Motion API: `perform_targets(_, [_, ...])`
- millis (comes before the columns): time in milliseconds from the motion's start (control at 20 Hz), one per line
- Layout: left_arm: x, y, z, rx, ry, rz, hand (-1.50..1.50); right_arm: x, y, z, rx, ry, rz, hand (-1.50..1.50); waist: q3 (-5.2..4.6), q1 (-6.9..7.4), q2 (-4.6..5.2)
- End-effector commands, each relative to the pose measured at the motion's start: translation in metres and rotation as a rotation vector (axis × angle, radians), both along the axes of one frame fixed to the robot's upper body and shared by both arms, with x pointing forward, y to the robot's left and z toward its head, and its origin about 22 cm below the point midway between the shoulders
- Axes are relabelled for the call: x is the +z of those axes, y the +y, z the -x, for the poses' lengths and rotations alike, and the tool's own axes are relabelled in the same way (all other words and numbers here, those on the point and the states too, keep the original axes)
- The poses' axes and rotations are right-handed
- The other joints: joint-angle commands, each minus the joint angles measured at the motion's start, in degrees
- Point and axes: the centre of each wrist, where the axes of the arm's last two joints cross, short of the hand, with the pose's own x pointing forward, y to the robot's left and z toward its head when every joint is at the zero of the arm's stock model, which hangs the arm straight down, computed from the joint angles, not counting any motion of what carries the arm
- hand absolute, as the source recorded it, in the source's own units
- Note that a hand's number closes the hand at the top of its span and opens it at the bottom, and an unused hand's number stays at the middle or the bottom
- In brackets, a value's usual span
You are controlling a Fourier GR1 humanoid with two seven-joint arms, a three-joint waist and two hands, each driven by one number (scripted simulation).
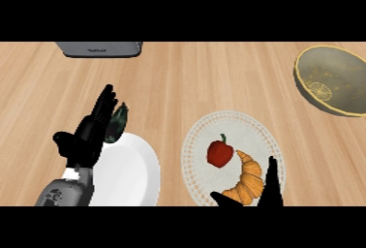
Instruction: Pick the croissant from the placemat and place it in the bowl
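Our right hand (268, 186) comes in at the lower edge with its fingers straight and its thumb spread, open and holding nothing, bracketing the lower end of the croissant (247, 181). The croissant lies between the thumb and the fingers on the round placemat (250, 128), not yet lifted, which suits a grasp from below. Just beyond the thumb, to its upper left, a red pepper (220, 153) sits on the same mat, touching or nearly touching the croissant, so we judge the fingers must close without catching it. The bowl (336, 80) stands well apart, up and to the right of this hand, its opening tilted toward us. Our left hand (89, 131) rests open, fingers up, over the white plate (132, 169), beside a dark vegetable (117, 123), out of the way.
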Motion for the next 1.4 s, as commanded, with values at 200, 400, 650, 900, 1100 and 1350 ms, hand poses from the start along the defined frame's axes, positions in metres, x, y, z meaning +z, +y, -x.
perform_targets(200, [-0.015,0.001,0.001,-0.012,0.001,-0.014,0.00,-0.016,-0.002,-0.018,0.206,0.049,0.132,1.50,0.02,0.25,0.11])
perform_targets(400, [-0.002,-0.006,0.004,-0.005,0.005,-0.013,0.00,-0.022,0.007,-0.009,0.235,0.011,0.112,1.50,0.05,0.18,0.01])
perform_targets(650, [0.009,0.002,-0.003,0.001,-0.016,-0.005,0.00,-0.015,0.039,-0.015,0.232,-0.042,0.079,1.50,0.04,0.22,0.02])
perform_targets(900, [-0.006,0.001,-0.007,-0.021,-0.012,0.000,0.00,0.071,-0.007,-0.117,0.433,-0.181,0.059,1.50,0.08,1.28,0.51])
perform_targets(1100, [0.001,-0.002,-0.004,-0.006,0.003,-0.012,0.00,0.092,-0.005,-0.150,0.502,-0.361,0.050,1.50,0.11,1.27,0.26])
perform_targets(1350, [-0.016,-0.001,0.001,0.018,-0.001,0.014,0.00,0.131,0.003,-0.166,0.495,-0.541,0.191,1.50,-0.01,0.53,0.08])
